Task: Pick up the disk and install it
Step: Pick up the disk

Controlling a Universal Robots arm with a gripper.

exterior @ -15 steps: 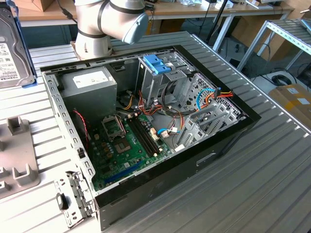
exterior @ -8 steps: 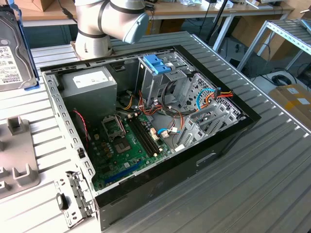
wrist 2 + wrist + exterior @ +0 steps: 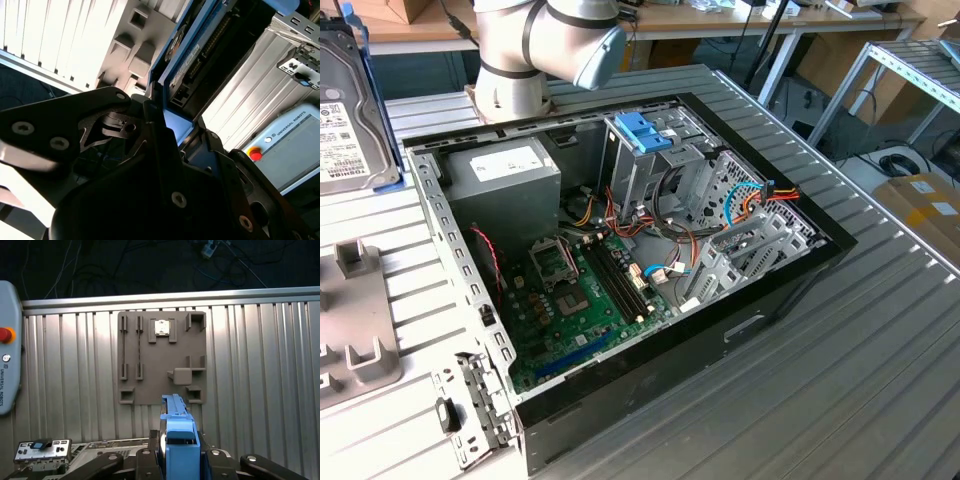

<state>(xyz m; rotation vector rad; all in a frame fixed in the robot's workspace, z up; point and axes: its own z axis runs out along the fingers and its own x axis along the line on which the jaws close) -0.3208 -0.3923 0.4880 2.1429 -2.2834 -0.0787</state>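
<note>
The disk (image 3: 350,120) stood on edge at the exterior view's left border, its white label facing the camera and its light blue bracket running down its side. In the first wrist view the disk (image 3: 178,437) appeared edge-on, blue bracket uppermost, with the dark fingers (image 3: 206,462) pressed against both of its flat faces, so the gripper (image 3: 179,460) was pinching it. The second wrist view showed the same disk (image 3: 200,45) rising out of the black gripper (image 3: 167,130).

Beyond the disk in the first wrist view lay a grey fixture plate (image 3: 160,360) on the ribbed metal table (image 3: 260,365), apart from the drive. A teach pendant (image 3: 7,345) rested on the table beside it.

In the exterior view the open computer case (image 3: 800,260) lay on the table, well apart from the disk, with the grey power supply box (image 3: 505,175), green motherboard (image 3: 580,300) and a bare blue caddy handle (image 3: 642,132) atop the drive cage. The arm (image 3: 545,45) stood behind the case.
</note>
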